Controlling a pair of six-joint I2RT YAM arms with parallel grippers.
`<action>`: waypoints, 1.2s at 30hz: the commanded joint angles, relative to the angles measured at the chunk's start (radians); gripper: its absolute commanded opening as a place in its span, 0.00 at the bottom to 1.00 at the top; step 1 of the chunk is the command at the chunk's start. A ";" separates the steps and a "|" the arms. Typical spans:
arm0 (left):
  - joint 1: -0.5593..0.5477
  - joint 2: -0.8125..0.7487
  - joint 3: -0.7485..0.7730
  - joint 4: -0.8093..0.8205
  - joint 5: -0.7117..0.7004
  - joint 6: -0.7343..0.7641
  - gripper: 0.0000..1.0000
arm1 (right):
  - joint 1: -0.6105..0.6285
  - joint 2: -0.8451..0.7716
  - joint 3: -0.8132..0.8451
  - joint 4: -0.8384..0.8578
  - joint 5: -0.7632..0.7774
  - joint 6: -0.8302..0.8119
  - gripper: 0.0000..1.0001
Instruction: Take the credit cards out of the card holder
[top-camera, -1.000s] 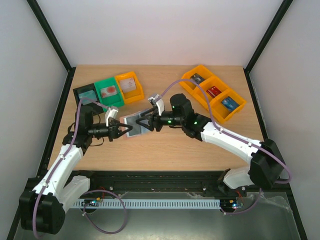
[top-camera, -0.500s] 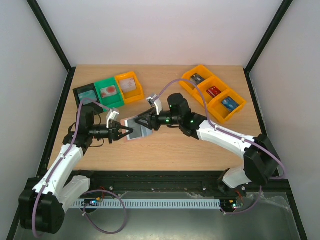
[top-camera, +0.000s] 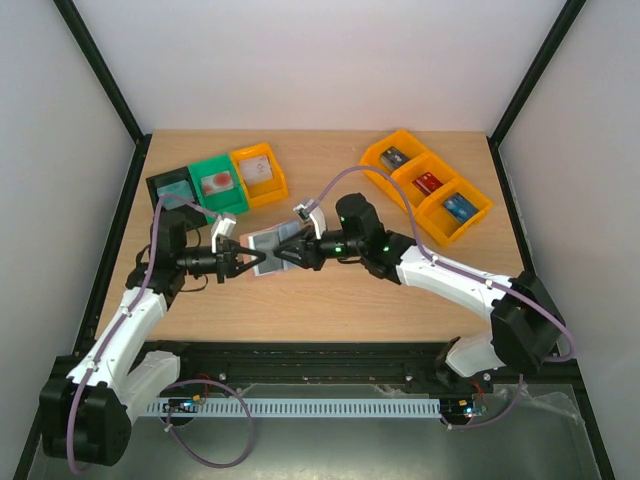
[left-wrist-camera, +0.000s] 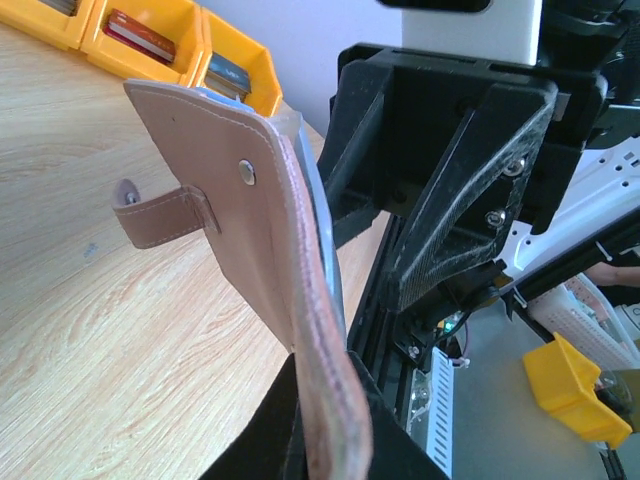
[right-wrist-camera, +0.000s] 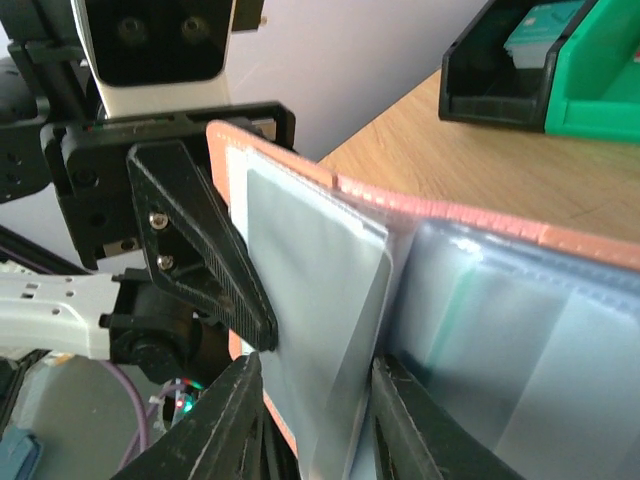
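Note:
The card holder (top-camera: 268, 250) is held up off the table, tan-brown outside (left-wrist-camera: 250, 220) and light blue inside (right-wrist-camera: 500, 330). My left gripper (top-camera: 243, 263) is shut on its lower edge (left-wrist-camera: 325, 430). In the right wrist view a grey credit card (right-wrist-camera: 310, 290) sticks partly out of the holder's left panel. My right gripper (right-wrist-camera: 315, 430) is still closing around that card. From above, my right gripper (top-camera: 292, 254) meets the holder from the right. A teal edge shows inside the other panel (right-wrist-camera: 455, 300).
A black bin (top-camera: 170, 188), a green bin (top-camera: 217, 183) and an orange bin (top-camera: 258, 172) stand at the back left, each with a card in it. A row of three yellow bins (top-camera: 428, 185) stands at the back right. The table's near edge lies well clear of both grippers.
My right gripper has come down a little at the open holder and narrowed its jaws around the grey card. The left gripper has kept its hold, barely shifting.

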 joint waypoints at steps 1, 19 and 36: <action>0.003 0.003 -0.007 0.053 0.047 0.007 0.02 | 0.007 -0.023 -0.043 0.067 -0.093 0.051 0.29; 0.009 -0.008 -0.002 0.053 0.115 -0.002 0.02 | 0.005 0.043 -0.022 0.190 -0.145 0.109 0.01; 0.031 -0.013 0.021 0.067 0.194 -0.024 0.42 | -0.107 -0.095 -0.117 0.207 -0.207 0.056 0.02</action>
